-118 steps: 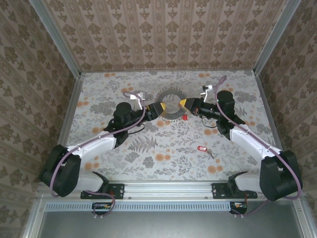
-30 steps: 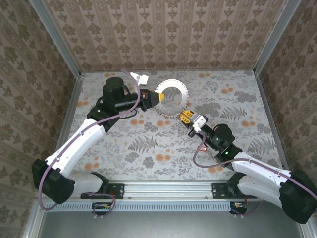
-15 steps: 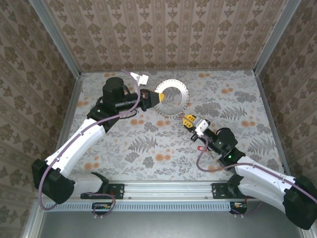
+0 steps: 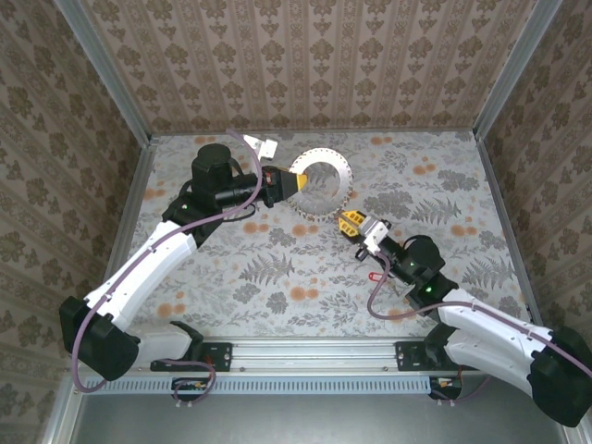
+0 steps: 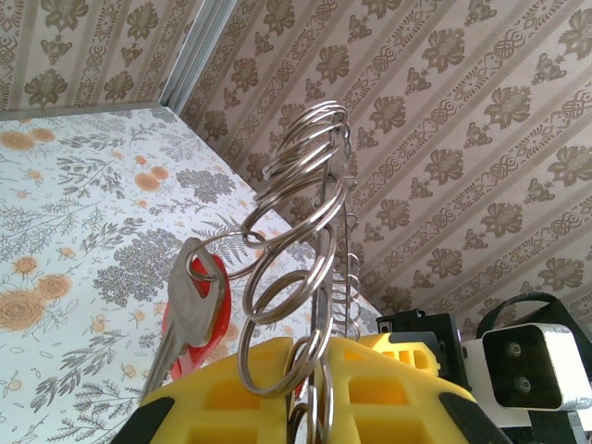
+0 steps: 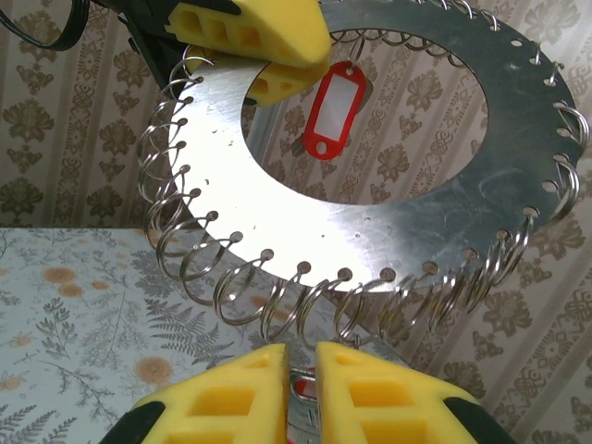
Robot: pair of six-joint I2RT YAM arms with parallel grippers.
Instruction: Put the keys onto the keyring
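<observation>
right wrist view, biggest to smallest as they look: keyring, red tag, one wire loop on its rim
1. keyring, by far
2. red tag and wire loop: they look nearly alike and sit at different depths, so not ranked

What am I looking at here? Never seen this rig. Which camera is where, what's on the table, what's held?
Two robot arms are bolted at the table's near edge, each ending in two yellow fingers. The wide picture comes from a fixed camera above and behind them. The other two come from a camera on each wrist.

The left fingers clamp the rim of a flat metal ring, held up off the table. Small wire loops fringe its rim, and a key with a red tag hangs from one.

The right fingers sit just below the ring's edge, nearly together; whether they pinch anything is too small to tell. A small red thing, perhaps another tag, lies by the right arm.
</observation>
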